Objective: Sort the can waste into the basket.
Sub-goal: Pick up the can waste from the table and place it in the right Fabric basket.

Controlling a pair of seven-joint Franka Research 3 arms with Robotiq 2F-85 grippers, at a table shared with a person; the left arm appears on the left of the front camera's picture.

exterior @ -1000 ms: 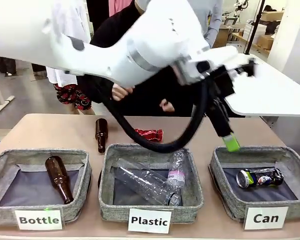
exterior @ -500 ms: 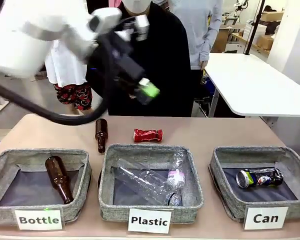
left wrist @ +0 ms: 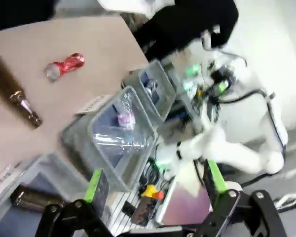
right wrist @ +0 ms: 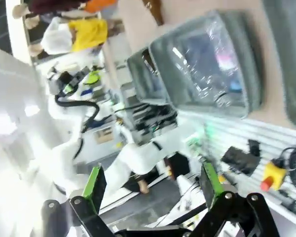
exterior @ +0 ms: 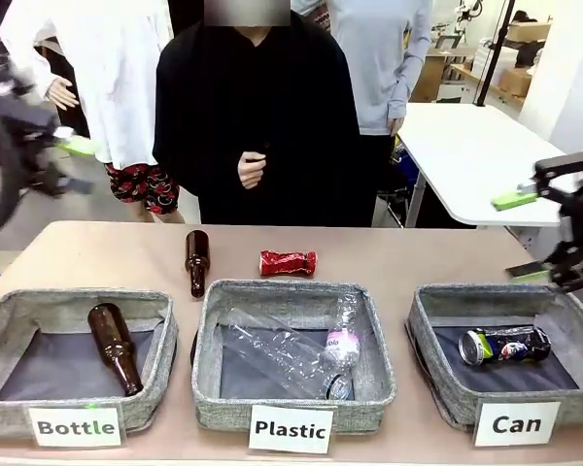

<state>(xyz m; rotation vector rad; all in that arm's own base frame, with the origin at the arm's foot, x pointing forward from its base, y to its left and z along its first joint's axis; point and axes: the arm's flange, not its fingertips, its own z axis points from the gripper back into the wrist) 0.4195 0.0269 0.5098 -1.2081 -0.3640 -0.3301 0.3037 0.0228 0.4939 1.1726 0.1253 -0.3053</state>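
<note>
At 9 o'clock in my front view the left gripper (exterior: 63, 163) hangs blurred, well above the table (exterior: 97, 248). On its wrist camera I see the green pads (left wrist: 93, 185) spread wide with nothing between them, so it is open and empty.

Below it sits the Bottle basket (exterior: 78, 299), with a brown bottle (exterior: 115, 348) lying inside, neck toward 5 o'clock. A second brown bottle (exterior: 196, 260) is on the bare table, at the 11 o'clock corner of the Plastic basket (exterior: 291, 289), which holds clear bottles (exterior: 291, 354).

The red can (exterior: 288, 262) lies on its side on the table at that basket's 12 o'clock, just beyond the far rim and in no basket. Behind the table, at 12 o'clock, a person (exterior: 257, 116) in black stands with one hand (exterior: 251, 170) raised to the chest.

The Can basket (exterior: 486, 293) sits at my 4 o'clock. The dark can (exterior: 505, 344) lies on its side on the basket's dark floor, silver end toward 9 o'clock.

The right gripper (exterior: 523, 238) hangs at 3 o'clock, above that basket's far right corner and clear of it. Its jaws stand apart in the front view and on its own wrist camera — open, holding nothing.
</note>
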